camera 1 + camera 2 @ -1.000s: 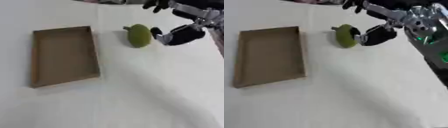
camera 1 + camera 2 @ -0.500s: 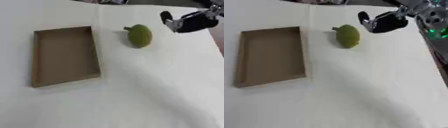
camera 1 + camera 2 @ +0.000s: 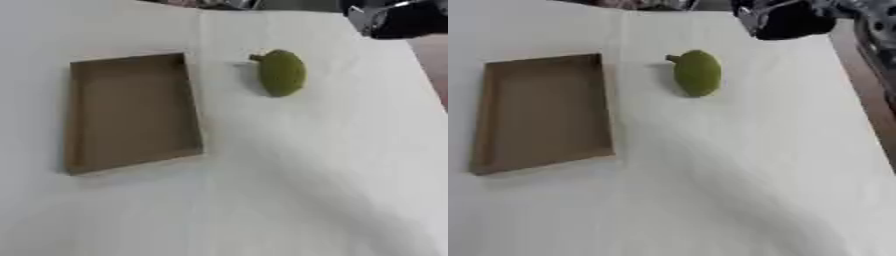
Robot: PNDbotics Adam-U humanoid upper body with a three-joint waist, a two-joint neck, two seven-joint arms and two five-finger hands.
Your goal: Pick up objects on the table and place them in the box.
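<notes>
Hovering my right hand (image 3: 785, 22) at the table's (image 3: 737, 165) far edge, fingers unclear; fruit (image 3: 697, 73) is lying beside the box (image 3: 540, 111).

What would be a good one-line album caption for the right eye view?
An oval green fruit with a short stem lies on the white table beside an empty brown cardboard box, the robot's black right hand above.

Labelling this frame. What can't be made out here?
- Right hand: blurred dark shape at the top edge in both eye views; finger pose unreadable.
- Left hand: in no view.
- Green fruit: stem end blurred, kind unclear.
- Box: near inner wall hidden by its own rim.
</notes>
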